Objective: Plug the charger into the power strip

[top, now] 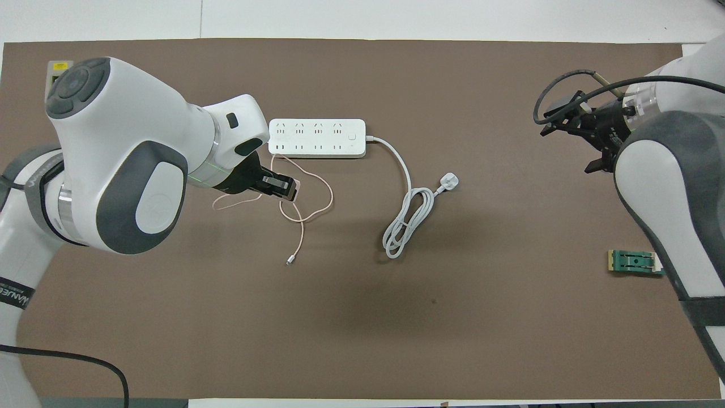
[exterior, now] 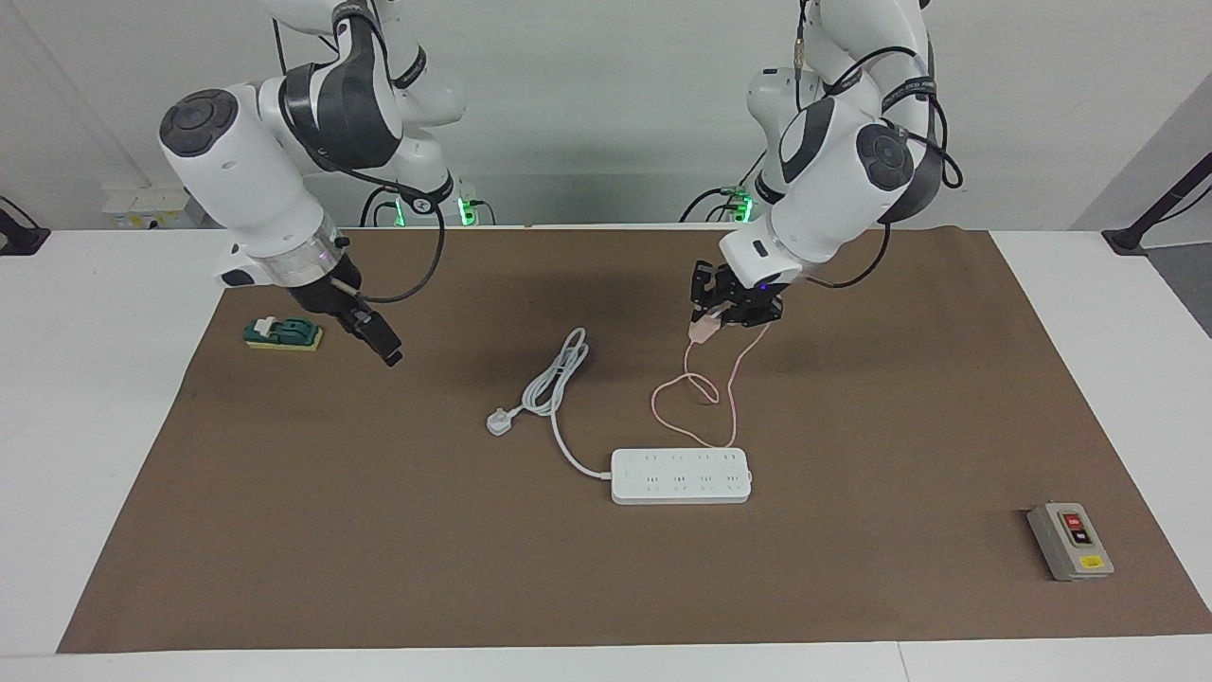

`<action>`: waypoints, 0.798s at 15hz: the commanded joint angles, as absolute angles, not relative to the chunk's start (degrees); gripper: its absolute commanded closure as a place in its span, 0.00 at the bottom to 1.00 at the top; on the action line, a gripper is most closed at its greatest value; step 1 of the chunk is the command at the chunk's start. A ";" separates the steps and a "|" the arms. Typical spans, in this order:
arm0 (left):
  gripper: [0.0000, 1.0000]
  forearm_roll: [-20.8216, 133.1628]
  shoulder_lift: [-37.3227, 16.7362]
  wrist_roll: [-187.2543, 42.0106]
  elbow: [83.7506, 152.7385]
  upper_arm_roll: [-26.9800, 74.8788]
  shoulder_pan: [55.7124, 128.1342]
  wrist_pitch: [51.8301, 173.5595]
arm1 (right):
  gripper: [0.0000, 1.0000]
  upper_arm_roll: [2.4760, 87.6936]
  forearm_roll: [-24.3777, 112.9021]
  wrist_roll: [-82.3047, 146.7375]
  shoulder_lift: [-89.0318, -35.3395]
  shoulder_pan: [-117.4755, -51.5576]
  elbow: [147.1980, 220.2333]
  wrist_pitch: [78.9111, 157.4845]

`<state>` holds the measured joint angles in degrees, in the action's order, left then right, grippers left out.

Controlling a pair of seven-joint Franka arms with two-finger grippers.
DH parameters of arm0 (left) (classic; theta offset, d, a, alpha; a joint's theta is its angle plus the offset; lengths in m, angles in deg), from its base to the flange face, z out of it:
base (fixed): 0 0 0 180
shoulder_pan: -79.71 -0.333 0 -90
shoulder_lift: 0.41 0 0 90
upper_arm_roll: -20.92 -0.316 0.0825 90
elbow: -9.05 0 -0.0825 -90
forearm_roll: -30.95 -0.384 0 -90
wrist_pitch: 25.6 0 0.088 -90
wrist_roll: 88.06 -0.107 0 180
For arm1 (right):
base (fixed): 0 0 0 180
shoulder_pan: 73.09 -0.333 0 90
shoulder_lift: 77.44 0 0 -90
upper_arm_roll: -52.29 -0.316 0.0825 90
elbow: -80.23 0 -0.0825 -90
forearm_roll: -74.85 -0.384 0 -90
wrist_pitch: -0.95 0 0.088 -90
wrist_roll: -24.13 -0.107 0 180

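- two franka arms work over a brown mat point(exterior: 852, 568) that covers most of the white table point(exterior: 95, 398).
- left arm: enters from the robots' end and holds the left gripper point(exterior: 705, 327) in the air over the mat, over a spot nearer to the robots than the power strip.
- left gripper fingers: closed tight on the charger point(exterior: 701, 332), a small pale-pink cube that points downward.
- right arm: waits toward its own end of the table; the right gripper point(exterior: 383, 349) hangs over the mat beside the green switch block point(exterior: 282, 333).
- right gripper fingers: spread wide, with nothing between them.
- power strip point(exterior: 681, 475): long flat white strip with two rows of sockets, lying flat near the middle of the mat, every socket unoccupied.
- white cord point(exterior: 554, 388): runs from the strip's end toward the right arm's end, folds into a loose bundle nearer to the robots, and ends in a white rounded plug point(exterior: 498, 421) lying on the mat.
- pink cable point(exterior: 705, 398): hangs from the charger, loops on the mat, and passes just beside the strip's edge nearer to the robots.
- grey button box point(exterior: 1070, 541): red and black buttons, near the mat corner at the left arm's end, well apart from the strip.
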<state>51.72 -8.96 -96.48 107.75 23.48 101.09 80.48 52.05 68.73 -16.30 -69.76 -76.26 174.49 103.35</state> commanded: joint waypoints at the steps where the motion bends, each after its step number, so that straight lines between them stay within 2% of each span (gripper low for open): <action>1: 1.00 49.93 -7.53 -106.14 109.59 22.86 101.68 81.45 | 0.00 51.58 72.47 -8.33 -71.46 -75.46 174.53 101.76; 6: 1.00 43.08 -7.18 -123.45 113.45 22.68 100.02 89.43 | 0.00 51.58 75.47 3.98 -73.66 -75.20 174.53 100.62; 9: 1.00 42.90 -8.84 -135.14 114.87 22.68 96.50 94.53 | 0.00 51.58 76.34 11.10 -74.71 -74.50 174.53 100.53; 12: 1.00 40.00 -10.76 -135.52 115.04 22.68 97.02 100.14 | 0.00 51.58 76.70 15.15 -75.50 -74.32 174.53 98.69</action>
